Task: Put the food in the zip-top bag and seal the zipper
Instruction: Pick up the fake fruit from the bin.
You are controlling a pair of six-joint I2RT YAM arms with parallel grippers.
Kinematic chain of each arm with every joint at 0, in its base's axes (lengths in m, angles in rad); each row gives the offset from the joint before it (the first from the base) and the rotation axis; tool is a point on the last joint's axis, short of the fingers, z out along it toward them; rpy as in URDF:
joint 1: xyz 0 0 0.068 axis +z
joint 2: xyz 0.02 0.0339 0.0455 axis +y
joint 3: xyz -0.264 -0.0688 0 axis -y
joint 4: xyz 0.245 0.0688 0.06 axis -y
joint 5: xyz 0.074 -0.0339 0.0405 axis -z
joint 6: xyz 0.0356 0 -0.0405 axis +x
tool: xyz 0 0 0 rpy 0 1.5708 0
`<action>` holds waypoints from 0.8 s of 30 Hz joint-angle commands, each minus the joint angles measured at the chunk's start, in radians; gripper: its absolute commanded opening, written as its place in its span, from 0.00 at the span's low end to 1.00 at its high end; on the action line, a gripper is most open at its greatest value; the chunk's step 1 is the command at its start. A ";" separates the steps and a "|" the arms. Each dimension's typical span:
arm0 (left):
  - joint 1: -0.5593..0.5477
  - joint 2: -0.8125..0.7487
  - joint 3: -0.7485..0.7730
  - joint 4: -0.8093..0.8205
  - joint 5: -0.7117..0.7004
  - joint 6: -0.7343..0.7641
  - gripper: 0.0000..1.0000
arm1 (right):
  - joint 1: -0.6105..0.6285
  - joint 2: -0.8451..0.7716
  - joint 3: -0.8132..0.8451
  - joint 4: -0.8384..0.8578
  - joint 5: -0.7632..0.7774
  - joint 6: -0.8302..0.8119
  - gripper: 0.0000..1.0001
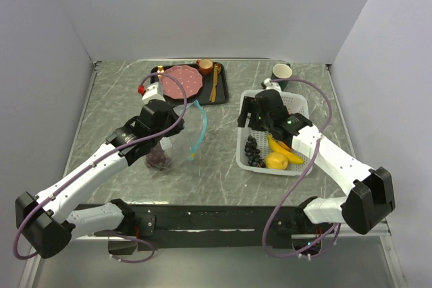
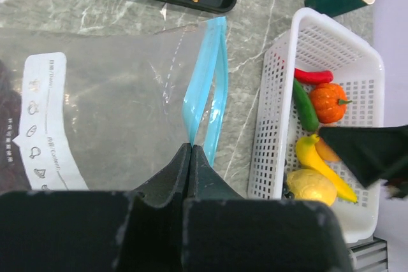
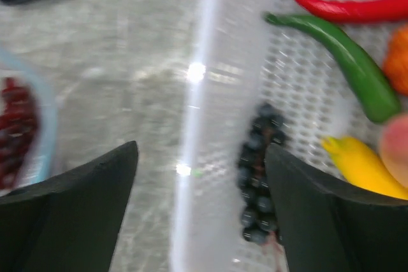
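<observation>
The clear zip-top bag [image 1: 177,131] lies left of centre with a bunch of dark red grapes [image 1: 158,160] inside. My left gripper [image 2: 191,146] is shut on its teal zipper strip [image 2: 215,74] and holds the mouth up. My right gripper [image 3: 201,151] is open and empty, its jaws straddling the left wall of the white basket [image 3: 194,176]. Dark grapes [image 3: 258,170], a lemon [image 2: 310,186], a banana [image 2: 322,164], a red chili [image 2: 312,76], a green pepper [image 3: 350,65] and an orange round fruit [image 2: 327,101] lie in the basket.
A black tray [image 1: 223,92] at the back holds a pink plate [image 1: 181,81], a small orange cup [image 1: 205,67] and gold cutlery [image 1: 214,83]. A dark green mug [image 1: 281,73] stands behind the basket [image 1: 300,106]. Grey walls close in the table.
</observation>
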 commanded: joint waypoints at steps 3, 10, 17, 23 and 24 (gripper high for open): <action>0.001 -0.011 0.024 0.055 0.022 -0.008 0.01 | -0.017 0.012 -0.093 -0.070 0.054 -0.011 0.90; 0.001 -0.014 0.012 0.057 0.033 -0.019 0.01 | -0.017 0.059 -0.122 -0.078 0.001 -0.054 0.90; 0.001 -0.015 0.017 0.034 0.017 -0.006 0.01 | -0.016 0.155 -0.112 -0.093 -0.052 -0.082 0.91; 0.001 -0.025 0.010 0.032 0.002 -0.009 0.01 | -0.014 0.161 -0.181 -0.037 -0.058 -0.090 0.91; 0.001 -0.025 0.007 0.032 0.000 -0.011 0.01 | -0.016 0.167 -0.188 -0.028 -0.063 -0.091 0.91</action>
